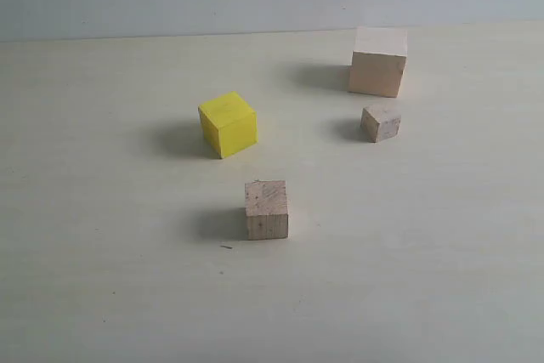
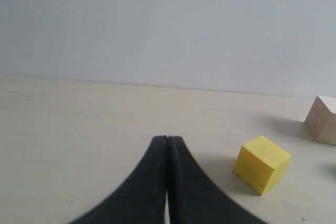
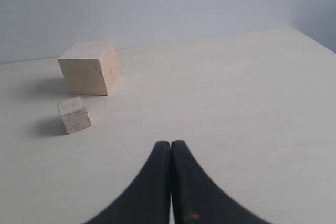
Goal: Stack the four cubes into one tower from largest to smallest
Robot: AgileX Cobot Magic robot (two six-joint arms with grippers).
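Nothing stacked: left pincer (image 2: 167, 141) and right pincer (image 3: 170, 144) both pressed together, empty; yellow cube (image 1: 228, 124) sits left of centre on the table (image 1: 102, 295), well apart from large cube (image 1: 378, 61) back right, so left arm judged nearer.

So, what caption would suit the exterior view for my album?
Before stacking: large wood cube, small wood cube, yellow cube and medium wood cube stand apart on a pale table.
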